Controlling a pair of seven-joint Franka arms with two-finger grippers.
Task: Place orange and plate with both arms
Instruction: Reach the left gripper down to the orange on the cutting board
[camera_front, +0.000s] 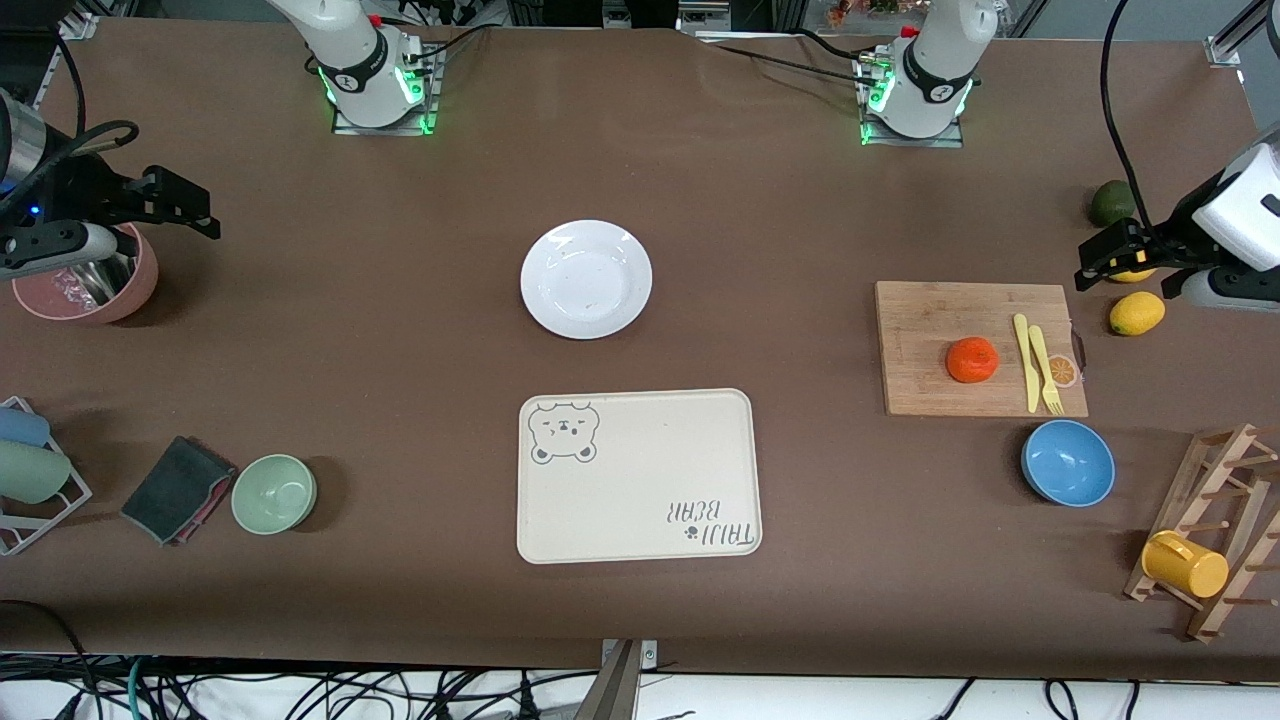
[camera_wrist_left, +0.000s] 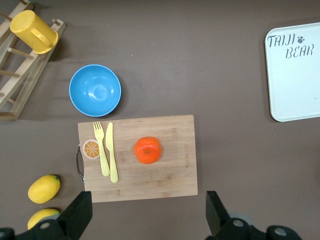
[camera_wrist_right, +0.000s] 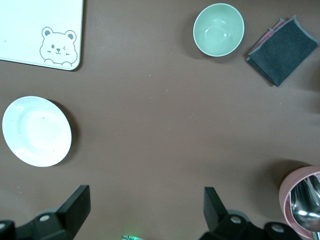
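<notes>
Resting apart: glossy round plate (camera_front: 586, 279), dimpled orange (camera_front: 972, 360) on wood; both end effectors (camera_front: 1098, 262) (camera_front: 185, 208) released.

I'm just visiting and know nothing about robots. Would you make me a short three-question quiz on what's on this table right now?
1. True or false: the orange lies on the wooden cutting board.
2. Multiple choice: the plate is
A. on the bear-print tray
B. on the bare table, farther from the front camera than the tray
C. held by the right gripper
3. Fill in: the left gripper hangs open over a yellow ____ .

Key
1. True; it sits beside the yellow knife and fork.
2. B; both grippers are open and hold nothing.
3. lemon; another lies beside it.
</notes>
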